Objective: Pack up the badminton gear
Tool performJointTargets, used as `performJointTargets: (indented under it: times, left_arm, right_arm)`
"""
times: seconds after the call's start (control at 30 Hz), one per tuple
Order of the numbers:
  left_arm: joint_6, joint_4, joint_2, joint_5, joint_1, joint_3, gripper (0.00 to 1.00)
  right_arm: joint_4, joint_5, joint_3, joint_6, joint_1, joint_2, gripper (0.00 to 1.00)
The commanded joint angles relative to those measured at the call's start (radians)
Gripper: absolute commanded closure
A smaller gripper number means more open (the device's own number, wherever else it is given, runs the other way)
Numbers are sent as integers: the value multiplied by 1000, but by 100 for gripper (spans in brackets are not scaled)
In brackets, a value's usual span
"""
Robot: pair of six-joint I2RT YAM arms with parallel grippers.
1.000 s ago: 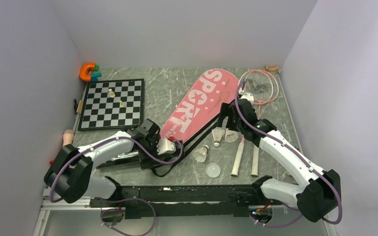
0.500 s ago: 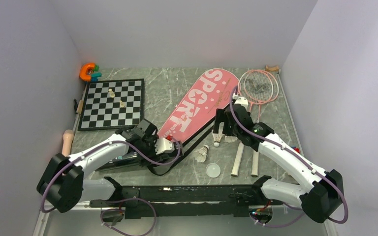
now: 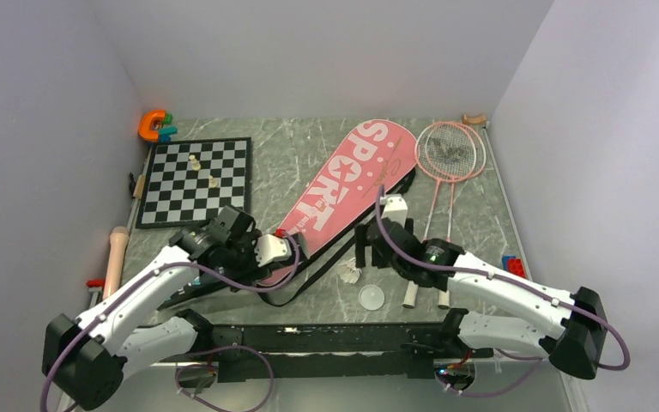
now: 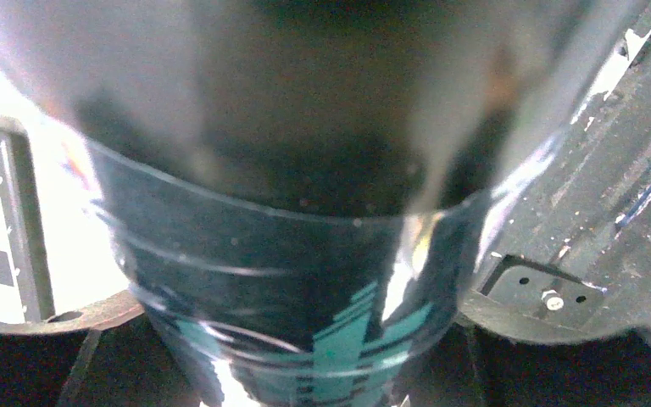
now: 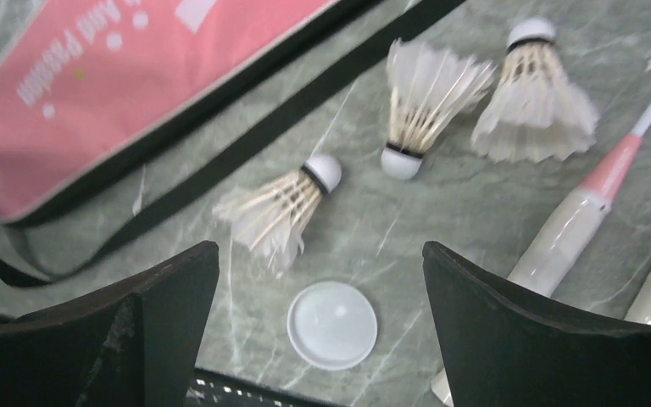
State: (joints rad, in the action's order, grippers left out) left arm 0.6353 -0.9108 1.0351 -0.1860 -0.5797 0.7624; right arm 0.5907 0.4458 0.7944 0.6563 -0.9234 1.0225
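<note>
Three white shuttlecocks (image 5: 431,97) lie on the surface (image 5: 407,220) beside the pink bag (image 5: 93,85). The nearest shuttlecock (image 5: 275,212) sits close by the right end effector (image 5: 319,254), whose fingers (image 5: 136,331) are spread wide and hold nothing. A hard pinch could bend its thin feathers, I think, or a bump could roll it away. The long black tube (image 4: 305,280) is smooth and shiny, so it might slip. I cannot tell if the left end effector (image 3: 285,251) is squeezing it.

Robotics lab cell: plain white walls (image 3: 326,51), marbled table (image 3: 292,154), mounting rail (image 3: 335,336).
</note>
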Motion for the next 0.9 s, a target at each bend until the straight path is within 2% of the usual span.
performJointTargets:
  times: [0.0,0.17,0.3,0.47,0.87]
  left_arm:
    - [10,-140,-117,-7,26,52,61]
    - [102,-184,-309,-31,27,50,63]
    - [158,-222,-363,-62,26,68,61]
    - [174,-265,-357,-75,26,73,59]
    - [257,-247,-482,-126,27,26,63]
  right_arm:
    - [5,133,-49,83,-141,5,8]
    - [-27,243,-52,123,-295,114,9]
    - [-39,302,-13,141,-341,251,13]
    - [-57,345,15,170,-360,379,20]
    - [-151,408,3,205,-359,475,34]
